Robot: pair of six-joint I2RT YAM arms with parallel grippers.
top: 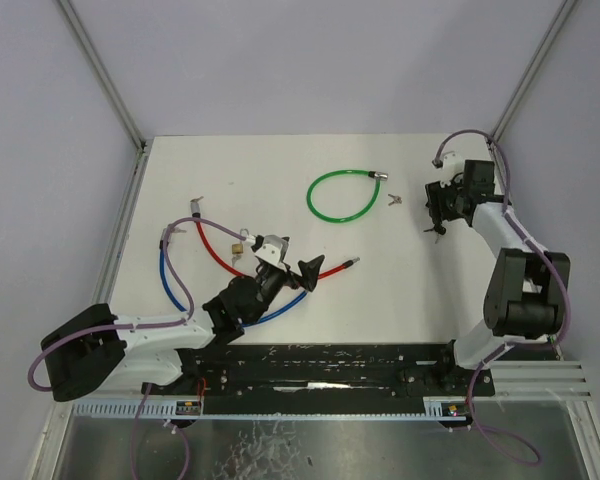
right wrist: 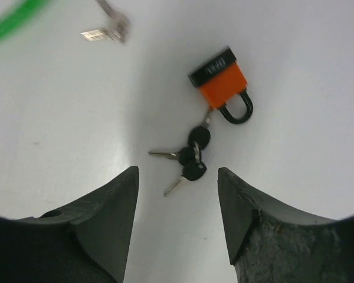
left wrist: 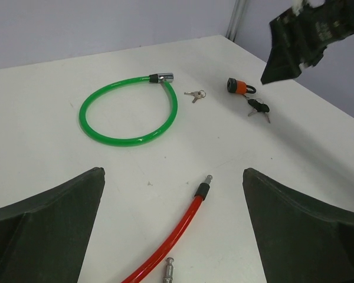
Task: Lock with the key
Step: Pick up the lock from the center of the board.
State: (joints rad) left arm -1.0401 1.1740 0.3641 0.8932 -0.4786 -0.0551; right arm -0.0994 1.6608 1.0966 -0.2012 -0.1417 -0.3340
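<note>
R gripper (right wrist: 177, 172) jaws spread, empty, over keys (right wrist: 192, 156) by orange padlock (right wrist: 221, 79). Keys prob light, thin, slippery. Best pinch across a black head, not the blade.

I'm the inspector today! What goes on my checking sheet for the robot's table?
Surface: white table, a few faint marks.
Job's things: orange padlock with black shackle; bunch of black-headed keys lying beside it.
Clutter: green looped cable lock, small silver keys, red cable lock, blue cable lock, small brass padlock.
Grippers: left gripper open above the red cable's end; right gripper open above the black keys; both holding nothing.
Cables: lilac wires along both arms.
Surroundings: pale walls, metal corner posts.
</note>
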